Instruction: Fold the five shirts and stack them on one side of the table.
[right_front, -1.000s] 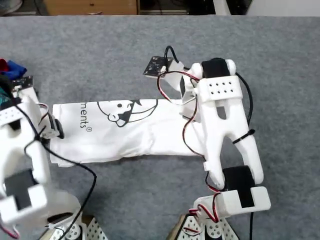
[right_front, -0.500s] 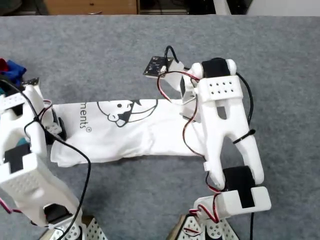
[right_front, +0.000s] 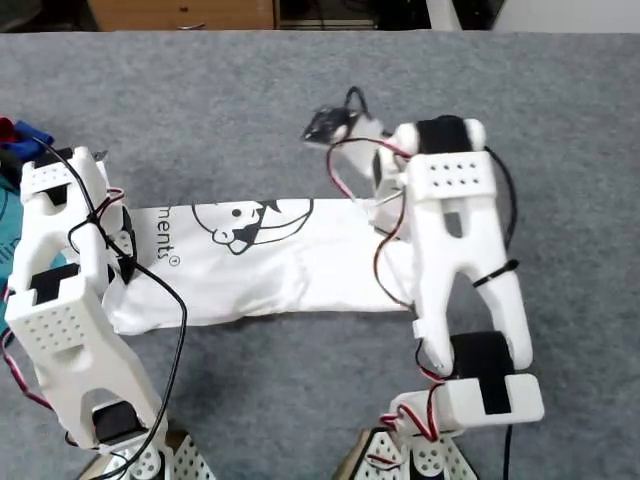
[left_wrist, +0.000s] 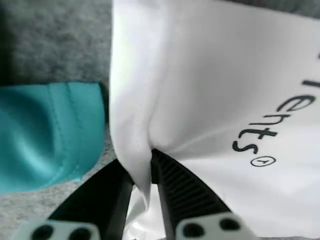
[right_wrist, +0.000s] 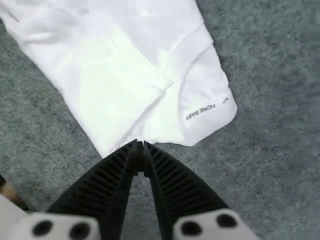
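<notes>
Pinching white shirt (right_front: 280, 270) end, left jaws, right jaws empty

A table (right_front: 220, 100) with a grey, carpet-like top. A white shirt (right_front: 270, 265) lies across its middle, folded into a long band running from side to side. A black printed drawing and some lettering face up near the band's left end. At the table's left edge, just beside that end of the shirt, lies a teal cloth (left_wrist: 45, 135). Farther back along the same edge are bits of red and blue cloth (right_front: 22, 135).
</notes>
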